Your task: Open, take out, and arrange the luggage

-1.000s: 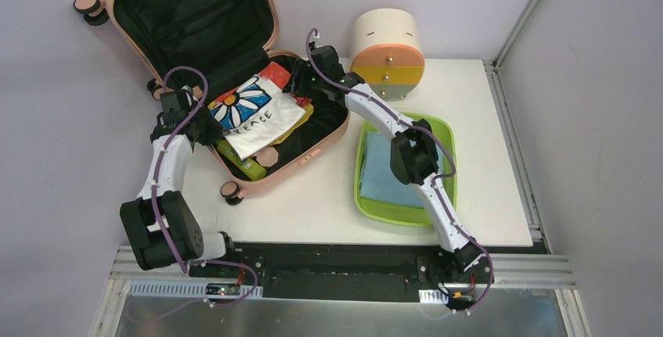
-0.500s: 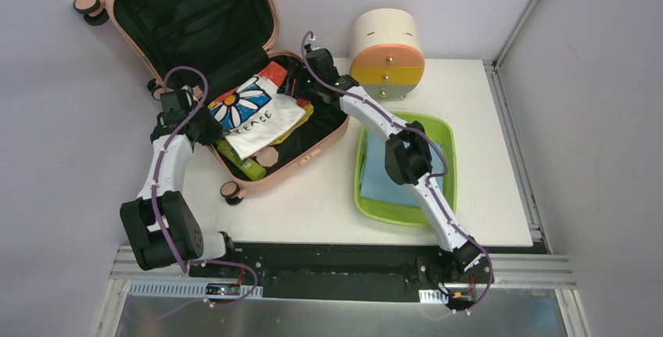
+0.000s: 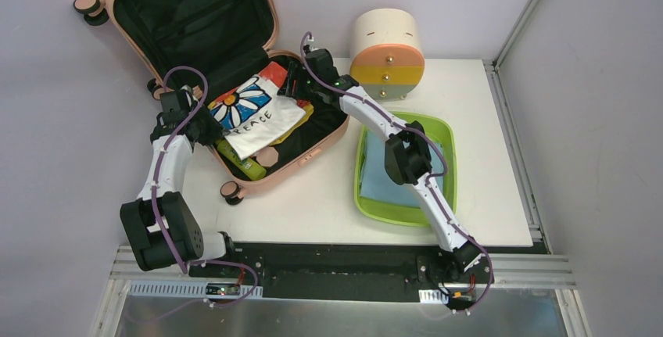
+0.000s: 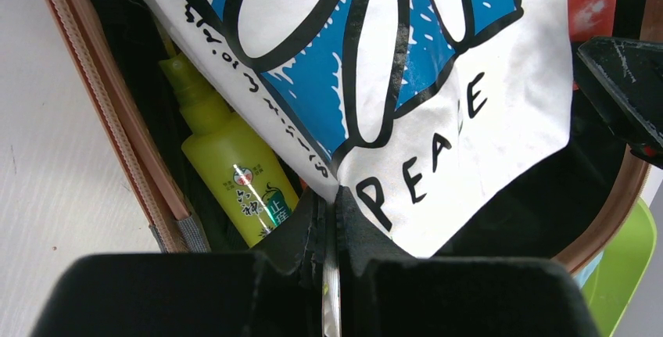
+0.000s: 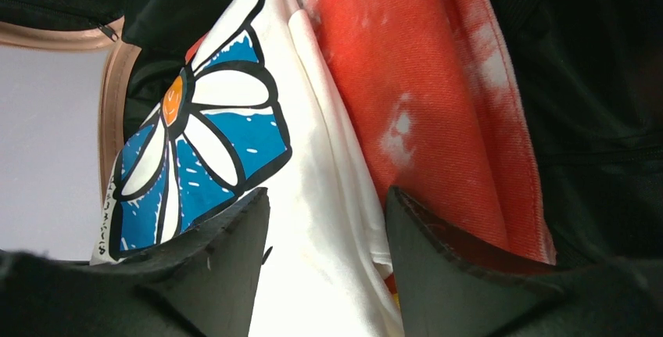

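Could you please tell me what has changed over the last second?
The right gripper moved left over the luggage, open jaws above the daisy shirt, gripping nothing. The left gripper stayed shut on the shirt's corner; the contents did not shift.

**Inspector A:** Luggage (image 3: 285,166) shell: hard peach plastic, smooth, low sheen. Lining (image 3: 195,8): black woven fabric, matt, creased.

**Inspector B:** And the contents?

**Inspector A:** White cloth (image 3: 258,118): soft fine weave, matt, with a flat daisy print in blue and black. Red cloth (image 5: 438,79): coarser twill, matt, mottled with pale patches. Bottle (image 4: 231,177): yellow-green plastic, glossy, with a shiny label.

**Inspector B:** Surroundings?

**Inspector A:** Tray (image 3: 361,184): lime plastic, smooth and glossy. Drawer unit (image 3: 383,32): cream body, matt, with small brass-coloured knobs. Table (image 3: 313,196): white, matt, smooth.
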`<action>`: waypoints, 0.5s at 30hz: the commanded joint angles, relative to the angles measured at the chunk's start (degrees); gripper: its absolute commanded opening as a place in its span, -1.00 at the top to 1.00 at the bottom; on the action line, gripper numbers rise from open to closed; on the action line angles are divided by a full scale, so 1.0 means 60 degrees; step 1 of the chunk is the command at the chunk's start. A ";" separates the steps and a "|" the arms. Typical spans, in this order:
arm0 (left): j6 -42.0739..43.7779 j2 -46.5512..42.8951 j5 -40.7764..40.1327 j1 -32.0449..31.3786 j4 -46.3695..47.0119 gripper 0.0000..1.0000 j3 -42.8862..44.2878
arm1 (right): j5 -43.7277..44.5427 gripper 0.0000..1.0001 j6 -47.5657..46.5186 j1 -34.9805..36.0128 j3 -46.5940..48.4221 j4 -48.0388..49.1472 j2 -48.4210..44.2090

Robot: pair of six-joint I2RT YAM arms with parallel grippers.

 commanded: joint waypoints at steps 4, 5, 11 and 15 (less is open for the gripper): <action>0.0254 -0.0461 -0.0166 0.0125 -0.0103 1.00 -0.0056 | -0.0546 -0.11 -0.0427 0.0216 0.0368 -0.0748 -0.0013; 0.0269 -0.0479 -0.0185 0.0125 -0.0103 1.00 -0.0068 | -0.0598 -0.08 -0.0447 0.0214 0.0326 -0.0743 -0.0058; 0.0330 -0.0477 -0.0128 0.0131 -0.0103 1.00 -0.0041 | -0.0813 0.10 -0.0316 0.0237 0.0068 -0.0513 -0.0212; 0.0344 -0.0539 -0.0138 0.0140 -0.0110 1.00 -0.0065 | -0.0649 0.45 -0.0338 0.0228 -0.0098 -0.0410 -0.0308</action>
